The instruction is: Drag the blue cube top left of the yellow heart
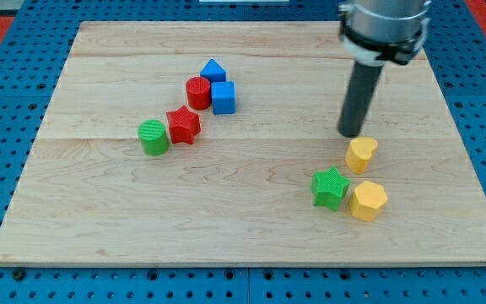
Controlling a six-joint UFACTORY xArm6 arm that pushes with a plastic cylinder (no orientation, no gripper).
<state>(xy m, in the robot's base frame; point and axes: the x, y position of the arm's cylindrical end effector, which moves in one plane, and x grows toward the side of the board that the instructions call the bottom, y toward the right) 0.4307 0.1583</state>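
The blue cube (223, 97) sits left of the board's middle, toward the view's top, touching a red cylinder (197, 92) on its left and a blue triangular block (213, 70) above it. The yellow heart (361, 154) lies at the view's right, below the middle. My tip (350, 133) stands just above and slightly left of the yellow heart, very close to it, and far to the right of the blue cube.
A red star (183, 125) and a green cylinder (153, 137) lie below-left of the blue cube. A green star (331, 187) and a yellow hexagon (368, 200) lie just below the heart. The wooden board (99, 219) rests on a blue pegboard.
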